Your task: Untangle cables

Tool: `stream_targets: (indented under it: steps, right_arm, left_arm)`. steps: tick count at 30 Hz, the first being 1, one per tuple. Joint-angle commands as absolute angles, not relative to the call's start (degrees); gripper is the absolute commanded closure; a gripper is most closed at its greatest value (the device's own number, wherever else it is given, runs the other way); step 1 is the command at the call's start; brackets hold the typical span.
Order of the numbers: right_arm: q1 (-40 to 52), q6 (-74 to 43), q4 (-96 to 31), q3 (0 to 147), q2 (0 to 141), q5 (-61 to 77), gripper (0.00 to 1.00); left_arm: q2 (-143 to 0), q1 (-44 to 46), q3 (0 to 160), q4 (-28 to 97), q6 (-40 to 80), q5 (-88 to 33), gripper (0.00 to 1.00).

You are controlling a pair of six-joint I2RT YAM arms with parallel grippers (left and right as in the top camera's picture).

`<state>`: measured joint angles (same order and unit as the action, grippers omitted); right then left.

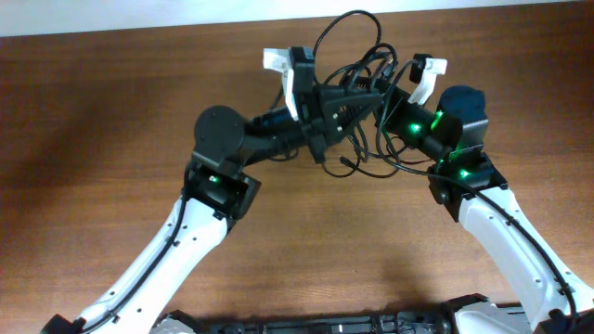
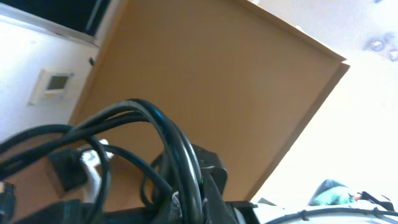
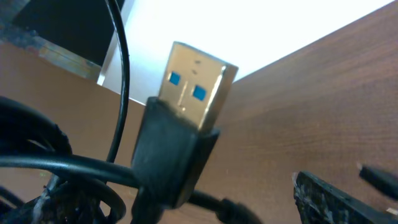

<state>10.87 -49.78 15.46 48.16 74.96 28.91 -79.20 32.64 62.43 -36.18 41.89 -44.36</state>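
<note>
The cables (image 1: 351,56) form a knotted black bundle at the far middle of the wooden table (image 1: 139,111), with one loop rising toward the back edge. My left gripper (image 1: 364,98) is shut on a thick group of strands (image 2: 180,155), which arch up out of its jaws. From the right, my right gripper (image 1: 393,96) stands open against the bundle. A USB plug (image 3: 194,84) with a blue insert and black body sits between its fingers (image 3: 323,198), and the far finger is clear of it. Thin strands (image 3: 121,81) cross to the left of the plug.
The table's far edge (image 1: 520,11) runs just behind the bundle, with a white wall beyond. White parts of the grippers (image 1: 278,61) (image 1: 429,67) stick out on both sides of the knot. Both arms' elbows (image 1: 218,130) (image 1: 462,107) flank it closely.
</note>
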Motion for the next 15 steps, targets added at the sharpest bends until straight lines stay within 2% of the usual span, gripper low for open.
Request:
stream_targets:
  steps: [1,5,8,11,15]
  right_arm:
    - [11.2,-50.0,15.7,48.2,75.4,25.2,0.03]
    - [11.2,-50.0,12.8,48.2,75.4,21.3,0.02]
    - [11.2,-50.0,4.8,48.2,75.4,15.1,0.02]
    - [11.1,-49.8,0.1,48.2,75.4,13.1,0.02]
    - [11.1,-48.5,-1.4,48.2,75.4,12.8,0.02]
  left_arm:
    - [-78.4,34.9,63.4,-36.9,42.5,-45.7,1.00]
    - [-78.4,35.2,63.4,-37.8,44.4,-46.1,1.00]
    - [-78.4,34.1,63.4,-42.5,44.4,-46.7,1.00]
    - [-78.4,30.9,63.4,-48.0,46.5,-47.4,1.00]
    - [-78.4,25.9,63.4,-49.4,50.2,-47.4,1.00]
